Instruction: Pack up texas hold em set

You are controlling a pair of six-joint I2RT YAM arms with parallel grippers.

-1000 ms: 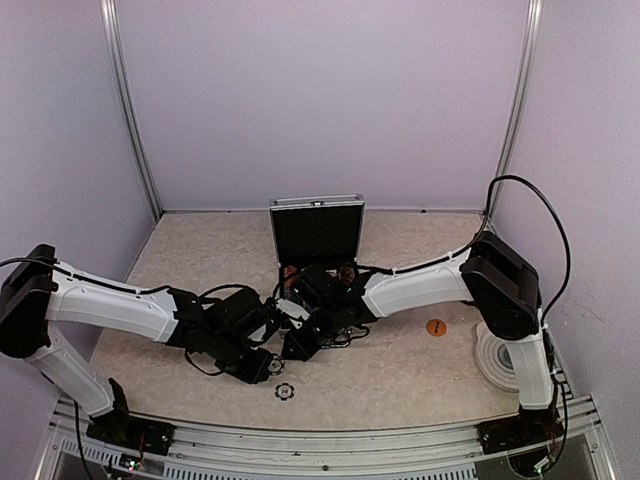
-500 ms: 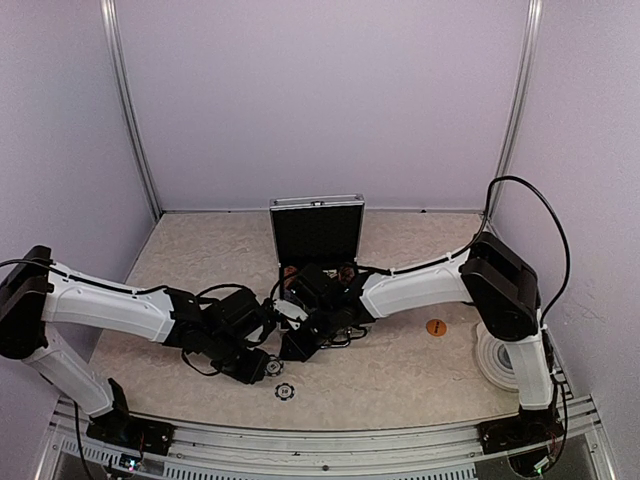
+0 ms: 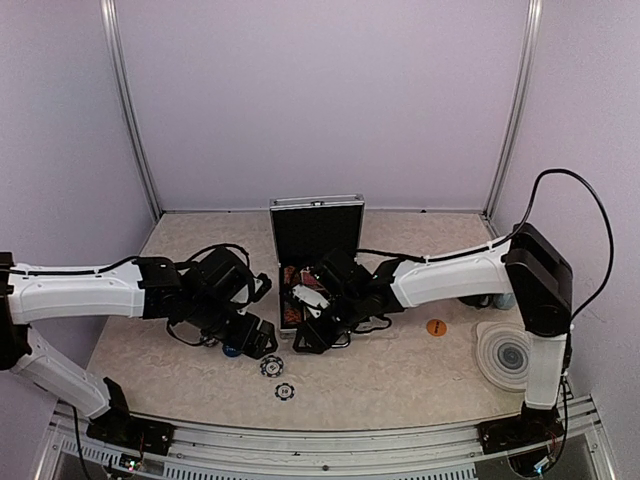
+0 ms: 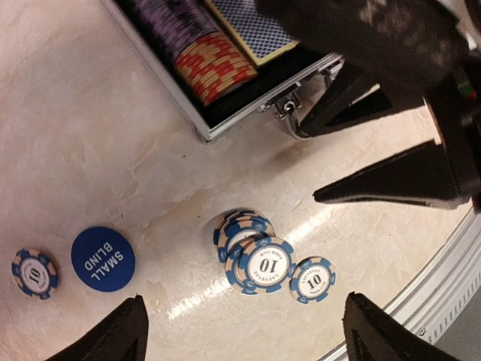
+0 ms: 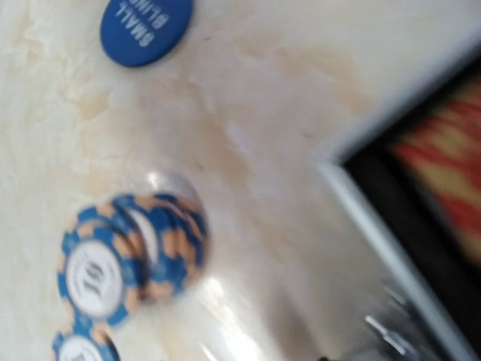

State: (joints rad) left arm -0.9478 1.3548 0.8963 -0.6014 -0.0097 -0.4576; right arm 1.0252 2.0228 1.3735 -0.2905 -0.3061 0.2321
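Now: left gripper (image 4: pixel 244 304) hangs over the table, jaws spread wide, nothing between them. Right gripper (image 4: pixel 308 164) sits just beside the latch of the aluminium case (image 4: pixel 240 120), its 2 dark fingers parted part-way, empty.

Case lies open mid-table, lid upright. Red chips (image 4: pixel 214 68) and the blue card deck (image 4: pixel 252 26) are already in their slots.

Still loose on the table:
- a splayed pile of blue 10 chips (image 4: pixel 252 252), near the case front
- 1 single 10 chip (image 4: pixel 312 278), just beside that pile
- 1 more 10 chip (image 4: pixel 34 272), next to the SMALL BLIND button (image 4: pixel 103 258)

Step in hand, as I read it: left arm takes the pile. Notes to self:
- centre the jaws across the pile before descending; it leans, so a skewed close would likely fan it out
- go down until the tips nearly meet the table — the chips are thin and flat
- close slowly, squaring the edges
- keep clear of the right gripper, which is close by
- right wrist view is blurred, so I trust the left wrist view
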